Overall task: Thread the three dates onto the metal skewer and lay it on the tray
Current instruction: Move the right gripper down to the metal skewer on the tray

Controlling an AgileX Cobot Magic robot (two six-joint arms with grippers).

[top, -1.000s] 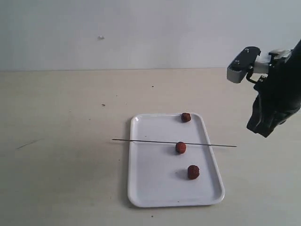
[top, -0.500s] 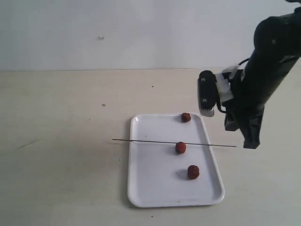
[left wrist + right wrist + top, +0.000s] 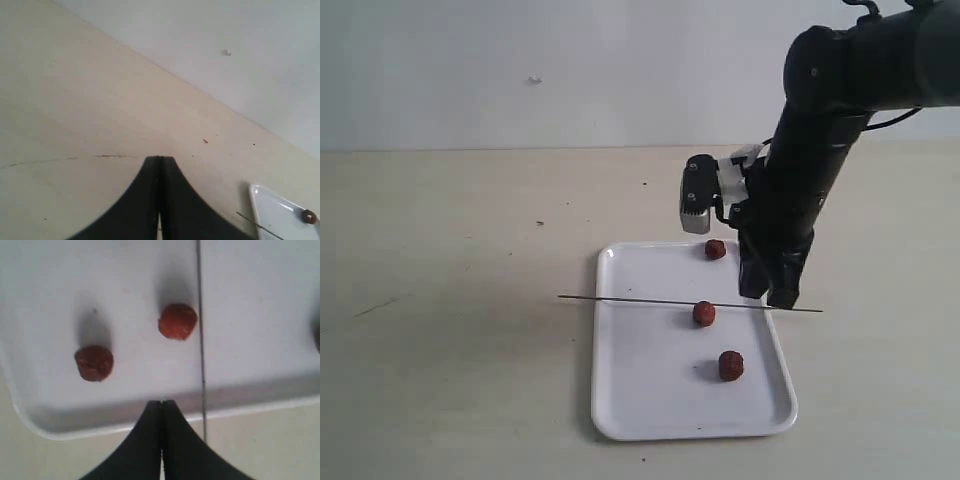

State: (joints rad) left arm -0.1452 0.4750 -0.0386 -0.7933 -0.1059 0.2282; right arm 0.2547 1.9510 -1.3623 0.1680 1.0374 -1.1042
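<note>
Three dates lie loose on the tray [image 3: 650, 385], spaced in a line along its right half: the far date [image 3: 716, 249] near the far rim, the middle date [image 3: 704, 314] about halfway down, and the near date [image 3: 730, 366] further towards the onlooker. The metal skewer [image 3: 640, 300] lies crosswise over the tray, with both ends reaching past the long rims above the table [image 3: 450, 330]. The middle date sits just beside the rod, not on it; whether the two touch cannot be told. None of the dates is threaded.

The white tray rests flat on the pale table, in front of a plain light wall [image 3: 570, 60].

The right gripper [image 3: 780, 297] points downward at the tray's right rim, close to the skewer's right-hand part. Its fingers are pressed together and hold nothing. In the right wrist view the rod [image 3: 201, 365] passes just beside the fingertips [image 3: 170, 412].

The left gripper [image 3: 160, 160] is over bare table, well apart from the tray, its fingers likewise closed against each other and empty.
</note>
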